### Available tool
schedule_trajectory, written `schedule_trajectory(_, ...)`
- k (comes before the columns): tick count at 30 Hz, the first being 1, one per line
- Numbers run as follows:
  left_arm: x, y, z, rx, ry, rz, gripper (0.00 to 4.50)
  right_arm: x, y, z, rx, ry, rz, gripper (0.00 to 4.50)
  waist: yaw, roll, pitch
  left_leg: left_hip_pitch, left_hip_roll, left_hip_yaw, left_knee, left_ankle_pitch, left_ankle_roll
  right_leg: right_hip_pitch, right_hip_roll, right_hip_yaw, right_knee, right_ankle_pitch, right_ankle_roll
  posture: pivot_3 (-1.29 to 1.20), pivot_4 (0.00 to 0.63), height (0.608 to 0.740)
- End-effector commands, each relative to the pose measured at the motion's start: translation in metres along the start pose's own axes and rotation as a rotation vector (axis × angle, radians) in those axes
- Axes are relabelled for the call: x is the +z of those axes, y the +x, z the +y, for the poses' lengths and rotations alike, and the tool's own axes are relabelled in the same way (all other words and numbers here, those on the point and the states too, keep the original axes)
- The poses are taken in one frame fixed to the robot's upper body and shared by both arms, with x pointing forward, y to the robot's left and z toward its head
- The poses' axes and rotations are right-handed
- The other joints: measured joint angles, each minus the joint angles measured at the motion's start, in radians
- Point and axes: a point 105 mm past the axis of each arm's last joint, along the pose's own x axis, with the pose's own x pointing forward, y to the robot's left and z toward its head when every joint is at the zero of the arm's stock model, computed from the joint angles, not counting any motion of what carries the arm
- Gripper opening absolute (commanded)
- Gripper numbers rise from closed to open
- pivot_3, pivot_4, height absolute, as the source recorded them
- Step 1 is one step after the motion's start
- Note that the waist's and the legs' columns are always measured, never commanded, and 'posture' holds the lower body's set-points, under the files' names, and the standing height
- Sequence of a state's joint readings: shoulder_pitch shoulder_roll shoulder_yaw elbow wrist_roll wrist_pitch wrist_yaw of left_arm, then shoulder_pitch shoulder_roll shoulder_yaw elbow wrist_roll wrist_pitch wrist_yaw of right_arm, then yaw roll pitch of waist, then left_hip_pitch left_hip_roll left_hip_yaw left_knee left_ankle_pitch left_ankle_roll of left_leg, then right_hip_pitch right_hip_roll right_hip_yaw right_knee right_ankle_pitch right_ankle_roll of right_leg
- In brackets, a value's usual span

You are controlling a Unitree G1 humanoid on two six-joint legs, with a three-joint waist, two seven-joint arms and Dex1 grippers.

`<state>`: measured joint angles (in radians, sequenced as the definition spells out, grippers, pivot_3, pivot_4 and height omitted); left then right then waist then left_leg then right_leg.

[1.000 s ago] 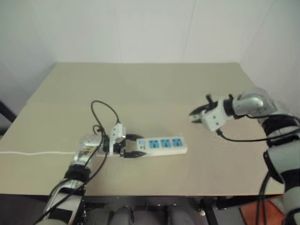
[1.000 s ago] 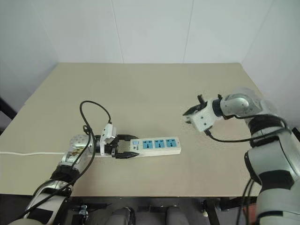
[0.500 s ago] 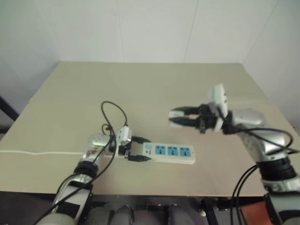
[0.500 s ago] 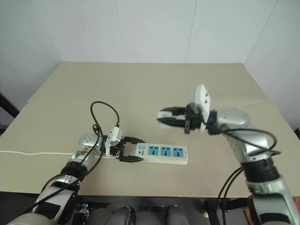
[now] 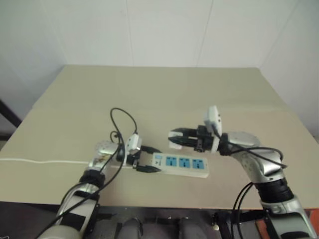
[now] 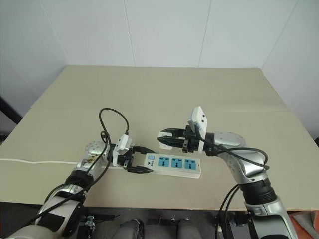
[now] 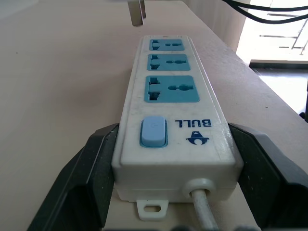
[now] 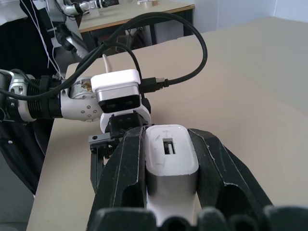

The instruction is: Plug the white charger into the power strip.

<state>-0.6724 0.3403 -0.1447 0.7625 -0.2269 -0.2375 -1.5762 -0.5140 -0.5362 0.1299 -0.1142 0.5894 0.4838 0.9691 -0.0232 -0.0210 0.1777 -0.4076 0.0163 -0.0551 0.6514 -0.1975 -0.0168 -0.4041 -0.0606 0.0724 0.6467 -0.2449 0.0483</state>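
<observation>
You will find the white charger (image 8: 170,155) clamped between the two black fingers of the right gripper (image 6: 167,140), its slotted end face turned toward the wrist camera. The gripper points level toward the table's left edge and holds the charger in the air just above the power strip (image 6: 172,165), over the end that carries the switch (image 7: 153,131) — charger and strip are apart, and the three blue sockets (image 7: 172,89) are unoccupied.

The power strip lies flat near the table's front edge, lengthwise along it. The left gripper (image 6: 139,159) is closed on the strip's switch end, one finger pressed against each long side. The thin white cord (image 6: 37,162) leaves that end and runs off toward the table's left edge — flat on the tabletop (image 6: 164,94).
</observation>
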Motion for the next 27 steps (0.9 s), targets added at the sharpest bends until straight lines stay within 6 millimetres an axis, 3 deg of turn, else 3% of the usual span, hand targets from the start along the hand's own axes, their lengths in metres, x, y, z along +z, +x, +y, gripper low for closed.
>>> schedule_trajectory(1, 0.005, 0.003, 0.001, -0.021, 0.021, 0.012, 3.24, 0.003, 0.003, 0.004, 0.032, -0.047, -0.034, 1.11, 0.000, 0.000, 0.000, 0.000, 0.000, 0.000, 0.000, 0.000, 0.000, 0.000, 0.000, 0.000, 0.000, 0.000, 0.000, 0.00, 0.150, 0.740)
schedule_trajectory(9, 0.005, 0.006, 0.001, -0.011, 0.020, 0.008, 3.24, -0.005, 0.006, 0.010, 0.091, -0.042, -0.080, 1.11, 0.002, 0.000, 0.000, 0.000, 0.000, 0.000, 0.000, 0.000, 0.000, 0.000, 0.000, 0.000, 0.000, 0.000, 0.000, 0.00, 0.150, 0.740)
schedule_trajectory(27, 0.006, 0.004, 0.000, 0.001, 0.009, 0.004, 3.24, -0.023, 0.005, -0.001, 0.121, -0.070, -0.040, 1.11, 0.004, 0.000, 0.000, 0.000, 0.000, 0.000, 0.000, 0.000, 0.000, 0.000, 0.000, 0.000, 0.000, 0.000, 0.001, 0.00, 0.150, 0.740)
